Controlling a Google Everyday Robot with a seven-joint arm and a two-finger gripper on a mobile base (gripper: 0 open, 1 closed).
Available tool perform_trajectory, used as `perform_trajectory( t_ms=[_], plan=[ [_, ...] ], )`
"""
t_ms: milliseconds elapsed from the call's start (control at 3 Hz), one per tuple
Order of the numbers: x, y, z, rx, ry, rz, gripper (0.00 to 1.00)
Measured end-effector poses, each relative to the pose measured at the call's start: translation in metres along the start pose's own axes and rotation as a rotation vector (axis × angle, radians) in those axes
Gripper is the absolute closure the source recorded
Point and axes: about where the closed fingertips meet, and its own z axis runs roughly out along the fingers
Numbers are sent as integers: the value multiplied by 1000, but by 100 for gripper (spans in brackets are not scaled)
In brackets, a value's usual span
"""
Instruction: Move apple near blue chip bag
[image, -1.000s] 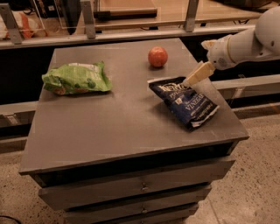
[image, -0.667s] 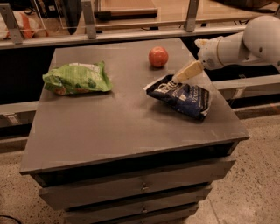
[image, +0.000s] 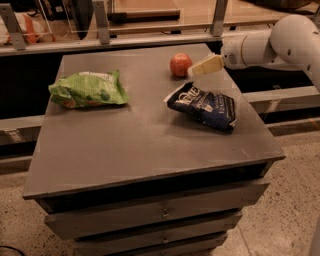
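Observation:
The small red-orange apple (image: 180, 64) sits on the grey table (image: 125, 140) near its far right edge. The dark navy-blue chip bag (image: 204, 106) with white lettering lies in front of the apple, toward the right edge, a short gap away. My gripper (image: 196, 70) reaches in from the right on a white arm (image: 270, 45); its pale fingers point left and its tip is right beside the apple's right side, above the table. It holds nothing that I can see.
A light green chip bag (image: 88, 90) lies at the table's left. Drawers (image: 150, 215) front the table below. A railing and shelf (image: 150, 30) run behind the far edge.
My gripper has moved from above the blue chip bag up and back toward the apple. The blue bag has shifted and turned slightly. The apple has not moved.

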Motion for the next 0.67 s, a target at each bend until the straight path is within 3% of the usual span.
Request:
perform_trajectory(
  t_ms=[333,667],
  plan=[
    [2,-3,10,-4,34,44,0],
    [14,5,20,-41,86,65,0]
  ],
)
